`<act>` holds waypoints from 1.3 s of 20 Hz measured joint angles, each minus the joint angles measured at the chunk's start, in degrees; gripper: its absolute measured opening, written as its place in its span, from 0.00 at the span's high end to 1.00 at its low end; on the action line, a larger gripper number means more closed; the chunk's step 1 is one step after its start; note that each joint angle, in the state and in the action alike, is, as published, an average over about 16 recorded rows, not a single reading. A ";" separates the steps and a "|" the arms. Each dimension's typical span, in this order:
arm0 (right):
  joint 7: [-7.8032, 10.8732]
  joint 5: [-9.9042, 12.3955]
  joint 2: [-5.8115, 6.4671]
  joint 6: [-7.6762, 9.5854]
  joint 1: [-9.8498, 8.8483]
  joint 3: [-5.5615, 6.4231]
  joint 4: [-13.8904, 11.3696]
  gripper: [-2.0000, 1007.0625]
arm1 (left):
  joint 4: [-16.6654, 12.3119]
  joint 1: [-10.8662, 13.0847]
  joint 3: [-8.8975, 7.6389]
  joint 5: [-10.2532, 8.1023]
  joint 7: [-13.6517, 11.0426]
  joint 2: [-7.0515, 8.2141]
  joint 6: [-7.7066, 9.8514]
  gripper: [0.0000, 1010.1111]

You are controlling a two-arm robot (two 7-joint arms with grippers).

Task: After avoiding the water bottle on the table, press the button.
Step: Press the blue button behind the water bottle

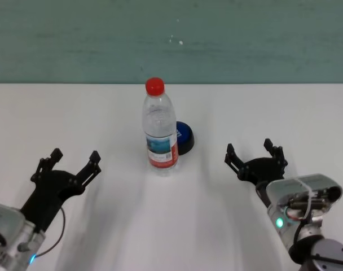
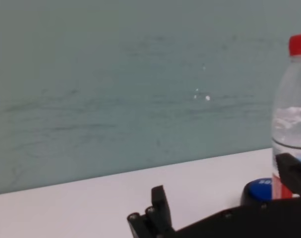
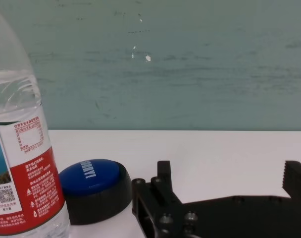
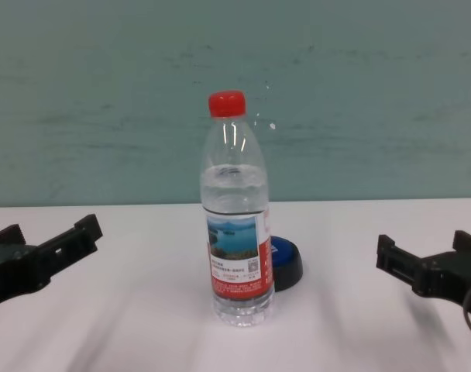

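i see a white tabletop (image 1: 284,113) against a teal wall (image 1: 75,39); bottle (image 1: 159,129) partly hides the button (image 1: 184,137); both end effectors, left (image 1: 65,161) and right (image 1: 255,151), spread wide.

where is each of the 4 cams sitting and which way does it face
Head view: high, looking down at the table, bottle and button; shows left gripper and right gripper, both open.
Chest view: low, facing forward across the table at the bottle, button and wall; both grippers show at the side edges.
Left wrist view: low over the table, facing the wall, bottle at one edge; own fingers show.
Right wrist view: low, close to the bottle and button; own fingers show.
All four share the bottle and button.
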 joint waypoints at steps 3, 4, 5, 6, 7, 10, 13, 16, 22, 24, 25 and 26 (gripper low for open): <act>0.00 0.00 0.00 0.00 0.00 0.00 0.00 0.00 | -0.82 0.69 0.25 -0.14 -0.32 0.27 -0.23 0.00; 0.00 0.00 0.00 0.00 0.00 0.00 0.00 0.00 | -1.00 0.82 0.38 -0.14 -0.39 0.34 -0.28 0.00; 0.00 0.00 0.00 0.00 0.00 0.00 0.00 0.00 | -1.14 0.91 0.52 -0.11 -0.44 0.39 -0.32 0.00; 0.00 0.00 0.00 0.00 0.00 0.00 0.00 0.00 | -1.25 0.97 0.68 -0.07 -0.48 0.43 -0.37 0.00; 0.00 0.00 0.00 0.00 0.00 0.00 0.00 0.00 | -1.32 1.00 0.86 0.00 -0.50 0.46 -0.42 0.00; 0.00 0.00 0.00 0.00 0.00 0.00 0.00 0.00 | -1.41 0.96 1.45 0.30 -0.54 0.51 -0.55 0.00; 0.00 0.00 0.00 0.00 0.00 0.00 0.00 0.00 | -1.35 0.76 2.05 0.69 -0.49 0.46 -0.64 0.00; 0.00 0.00 0.00 0.00 0.00 0.00 0.00 0.00 | -1.26 0.47 2.64 1.11 -0.39 0.34 -0.70 0.00; 0.00 0.00 0.00 0.00 0.00 0.00 0.00 0.00 | -1.05 -0.10 3.65 1.83 -0.24 0.04 -0.82 0.00; 0.00 0.00 0.00 0.00 0.00 0.00 0.00 0.00 | -0.97 -0.28 3.93 2.00 -0.19 -0.08 -0.84 0.00; 0.00 0.00 0.00 0.00 0.00 0.00 0.00 0.00 | -0.92 -0.38 4.06 2.08 -0.17 -0.14 -0.84 0.00; 0.00 0.00 0.00 0.00 0.00 0.00 0.00 0.00 | -0.87 -0.47 4.19 2.15 -0.15 -0.20 -0.84 0.00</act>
